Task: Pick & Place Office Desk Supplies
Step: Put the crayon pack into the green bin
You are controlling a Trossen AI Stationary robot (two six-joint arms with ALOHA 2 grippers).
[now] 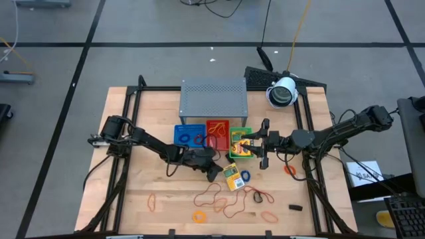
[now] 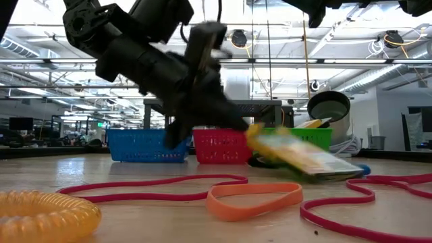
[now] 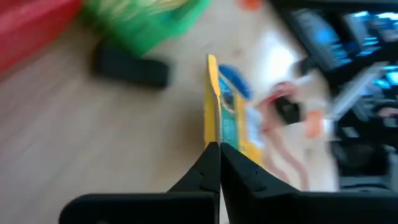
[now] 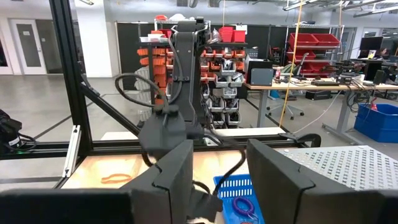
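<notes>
The yellow-and-green packet (image 1: 233, 176) is pinched at its edge by the left gripper (image 1: 214, 174), fingers (image 3: 211, 168) clamped tight on it (wrist view shows the thin edge between them). In the low view it is seen tilted, one end raised off the table (image 1: 133, 192), just in front of the green tray (image 1: 234, 142). A blue ring (image 1: 245, 176) lies beside it; red bands (image 1: 216, 192) and an orange ring (image 1: 199, 216) lie nearby. The right gripper (image 1: 263, 151) hangs over the green tray w/ fingers parted, nothing held.
</notes>
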